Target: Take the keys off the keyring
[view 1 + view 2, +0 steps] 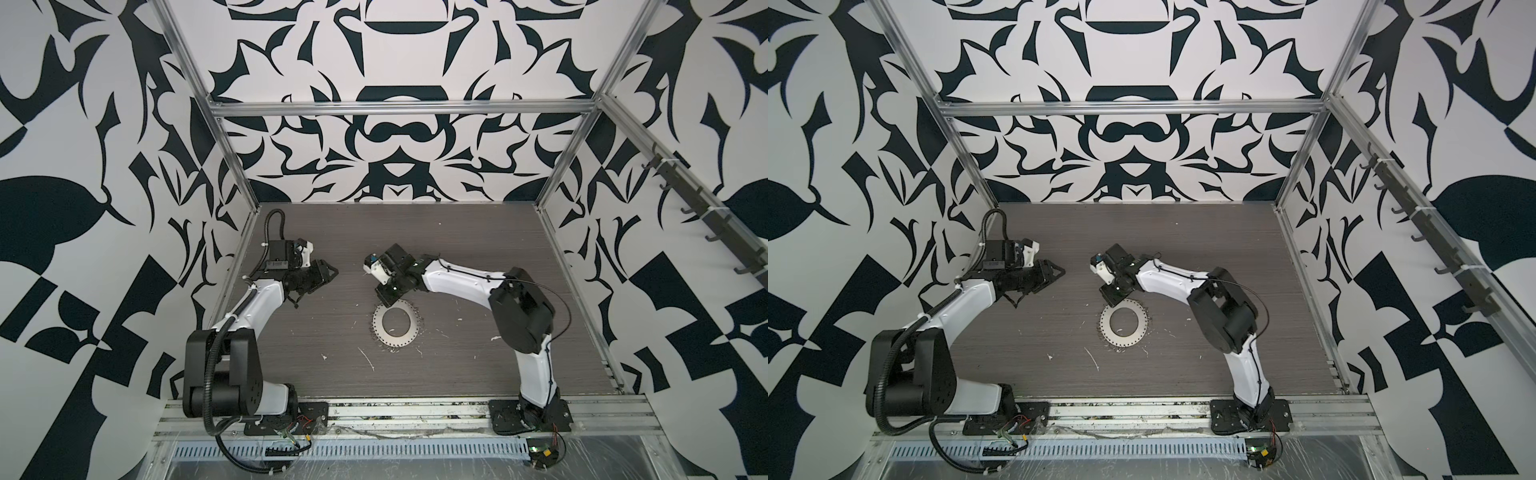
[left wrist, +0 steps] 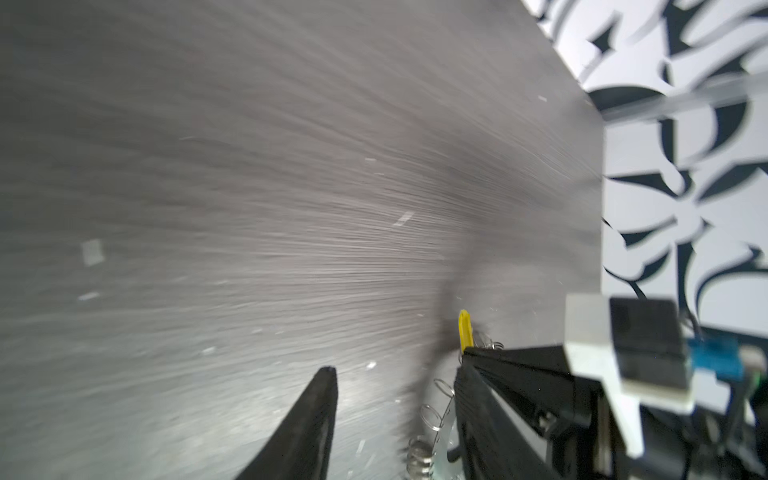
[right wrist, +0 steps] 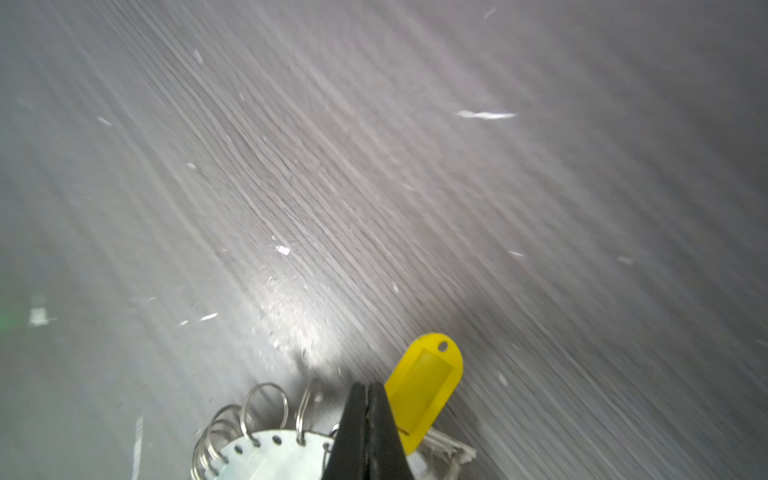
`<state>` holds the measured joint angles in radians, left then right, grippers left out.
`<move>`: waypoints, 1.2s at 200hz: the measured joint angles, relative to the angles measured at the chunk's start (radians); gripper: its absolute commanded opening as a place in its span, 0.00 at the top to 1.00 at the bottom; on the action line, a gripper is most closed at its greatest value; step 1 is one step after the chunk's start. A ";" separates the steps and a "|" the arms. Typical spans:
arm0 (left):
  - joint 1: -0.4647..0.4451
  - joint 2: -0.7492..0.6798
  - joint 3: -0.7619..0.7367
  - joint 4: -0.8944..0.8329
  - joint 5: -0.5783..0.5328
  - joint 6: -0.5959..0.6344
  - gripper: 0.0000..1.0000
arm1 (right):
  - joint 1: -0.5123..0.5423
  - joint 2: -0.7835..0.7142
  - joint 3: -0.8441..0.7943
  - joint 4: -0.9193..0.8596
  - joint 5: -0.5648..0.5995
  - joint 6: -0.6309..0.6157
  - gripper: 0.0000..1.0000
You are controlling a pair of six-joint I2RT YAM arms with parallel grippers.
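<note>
Right wrist view, lower centre: my right fingers (image 3: 353, 432) clenched beside key (image 3: 428, 382), hold unclear; must ease it off keyring (image 3: 266, 457) slowly; left fingers (image 2: 316, 415) released.

Key (image 3: 424, 392): yellow head. Keyring (image 3: 270, 459): pale grey, rim dotted with holes. Table (image 1: 457, 249): grey wood grain, white flecks. Walls (image 1: 83, 124): black-and-white swirls.
</note>
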<state>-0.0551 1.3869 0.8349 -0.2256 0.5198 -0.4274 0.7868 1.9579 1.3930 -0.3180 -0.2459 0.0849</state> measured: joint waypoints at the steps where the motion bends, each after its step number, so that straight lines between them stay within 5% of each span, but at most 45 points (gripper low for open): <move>1: -0.004 -0.003 -0.003 0.005 0.002 0.002 0.51 | -0.002 -0.004 -0.006 0.007 -0.002 0.001 1.00; 58: -0.114 -0.067 -0.051 0.171 0.130 0.031 0.46 | -0.016 -0.243 -0.339 0.467 -0.095 0.088 1.00; 95: -0.238 -0.090 -0.051 0.203 0.112 0.079 0.46 | -0.012 -0.333 -0.467 0.668 -0.095 0.128 1.00; 240: -0.425 -0.228 -0.116 0.206 -0.087 0.272 0.44 | -0.012 -0.422 -0.500 0.795 -0.065 0.149 1.00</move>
<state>-0.4801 1.1587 0.7189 -0.0193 0.4328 -0.1551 0.7746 1.5360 0.8925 0.4774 -0.3107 0.2340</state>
